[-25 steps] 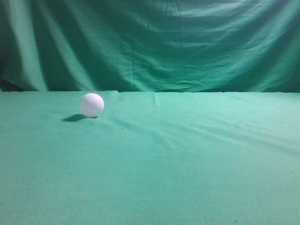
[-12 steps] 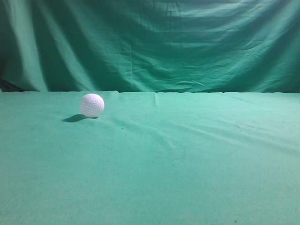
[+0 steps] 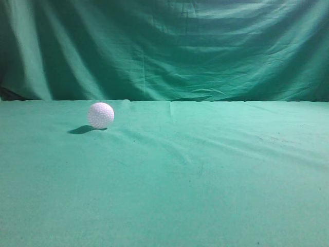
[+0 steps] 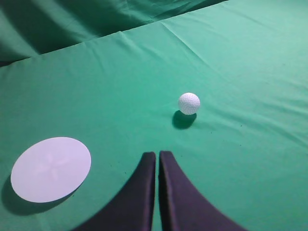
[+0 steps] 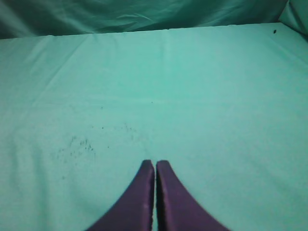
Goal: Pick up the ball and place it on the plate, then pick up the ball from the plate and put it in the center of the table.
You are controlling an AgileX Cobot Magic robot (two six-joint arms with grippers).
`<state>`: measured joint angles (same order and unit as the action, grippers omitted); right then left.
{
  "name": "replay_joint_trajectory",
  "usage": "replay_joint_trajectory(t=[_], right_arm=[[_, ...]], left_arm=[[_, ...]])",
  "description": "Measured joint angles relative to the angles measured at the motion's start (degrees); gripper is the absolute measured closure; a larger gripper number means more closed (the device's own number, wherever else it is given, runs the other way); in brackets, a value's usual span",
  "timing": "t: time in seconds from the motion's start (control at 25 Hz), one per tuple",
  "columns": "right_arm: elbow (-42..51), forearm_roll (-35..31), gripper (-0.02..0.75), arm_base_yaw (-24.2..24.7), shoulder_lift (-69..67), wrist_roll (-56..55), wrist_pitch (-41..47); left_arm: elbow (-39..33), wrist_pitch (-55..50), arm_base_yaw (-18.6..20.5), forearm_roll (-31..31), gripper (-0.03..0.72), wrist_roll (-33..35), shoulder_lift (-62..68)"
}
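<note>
Both the left gripper point(image 4: 157, 155) and right gripper point(image 5: 155, 163) have jaws pressed together, holding nothing. The plate point(image 4: 51, 168) lies left of the left gripper. Farther out, the ball point(image 4: 189, 103) rests on the worktop point(image 4: 250, 86), apart from the plate.

Ext cam high, wrist cams angled down – ball point(image 3: 101, 115) shared.

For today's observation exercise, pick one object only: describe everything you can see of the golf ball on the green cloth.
The ball is a small white sphere with a dimpled surface, looking like hard plastic, faintly lilac on its shaded side. It rests on the table, left of the middle in the exterior view, casting a dark shadow to its left. Nothing else touches it. In the left wrist view it lies beyond the shut left gripper, apart from the plate.
</note>
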<state>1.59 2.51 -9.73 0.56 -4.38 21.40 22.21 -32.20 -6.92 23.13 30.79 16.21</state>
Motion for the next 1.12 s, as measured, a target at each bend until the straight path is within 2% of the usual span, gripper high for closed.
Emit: replay_joint_trajectory(t=[1.12], right_arm=[[0.09, 0.0, 0.738, 0.0, 0.0, 0.0, 1.01]], left_arm=[[0.0, 0.0, 0.0, -0.53, 0.688, 0.0, -0.4]])
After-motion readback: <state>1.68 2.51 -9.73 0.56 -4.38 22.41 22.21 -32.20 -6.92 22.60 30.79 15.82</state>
